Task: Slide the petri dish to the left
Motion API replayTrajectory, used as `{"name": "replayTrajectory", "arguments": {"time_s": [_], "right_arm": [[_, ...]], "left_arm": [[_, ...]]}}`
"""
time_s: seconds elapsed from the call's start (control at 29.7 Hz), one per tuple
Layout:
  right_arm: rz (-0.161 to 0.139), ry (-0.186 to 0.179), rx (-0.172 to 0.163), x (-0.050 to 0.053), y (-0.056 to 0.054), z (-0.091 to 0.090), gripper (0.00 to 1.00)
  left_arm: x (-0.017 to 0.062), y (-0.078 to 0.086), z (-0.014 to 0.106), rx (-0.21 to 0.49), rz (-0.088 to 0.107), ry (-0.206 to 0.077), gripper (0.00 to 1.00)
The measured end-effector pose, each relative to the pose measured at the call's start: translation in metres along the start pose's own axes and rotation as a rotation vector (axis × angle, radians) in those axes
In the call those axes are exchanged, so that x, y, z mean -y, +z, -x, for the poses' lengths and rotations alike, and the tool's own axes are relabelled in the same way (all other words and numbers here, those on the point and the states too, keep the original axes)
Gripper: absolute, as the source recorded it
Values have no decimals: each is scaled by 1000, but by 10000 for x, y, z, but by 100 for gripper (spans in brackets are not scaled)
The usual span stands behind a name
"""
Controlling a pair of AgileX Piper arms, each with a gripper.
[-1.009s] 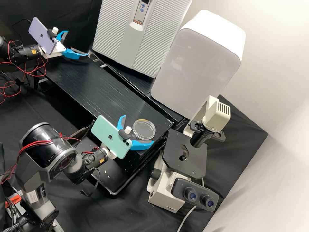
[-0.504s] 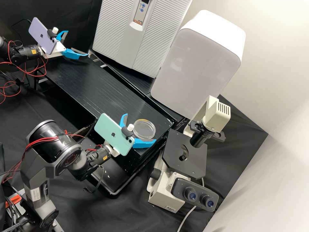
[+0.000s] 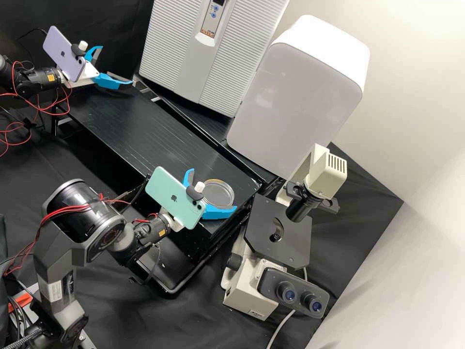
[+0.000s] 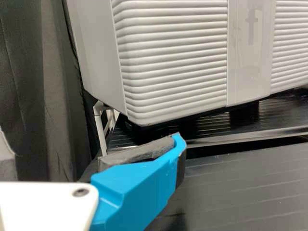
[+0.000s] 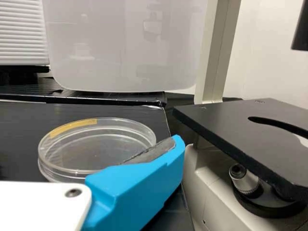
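Black bench (image 3: 145, 131), frame centre: light, slippery, fragile dish (image 3: 220, 193) is judged best gripped at sides by closing right gripper (image 3: 212, 190).

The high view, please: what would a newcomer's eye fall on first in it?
Probably the clear round plastic petri dish at the right end of the black bench, lying between the open blue fingers of the right gripper. Next come the big smooth white box-shaped instrument behind it and the off-white microscope just past that end.

On bench (image 3: 145, 131): petri dish (image 3: 220, 193) between spread right jaws.
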Motion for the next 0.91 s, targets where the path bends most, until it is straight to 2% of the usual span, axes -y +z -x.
{"name": "replayTrajectory", "arguments": {"time_s": [0.03,0.3,0.61,0.91], "right_arm": [[0,0,0,0,-2,-12,0],[-3,2,8,6,11,-40,0],[-1,-13,22,44,45,-51,0],[-1,-13,22,44,45,-51,0]], "left_arm": [[0,0,0,0,0,0,100],[0,0,0,0,0,0,100],[0,0,0,0,0,0,100],[0,0,0,0,0,0,100]]}}
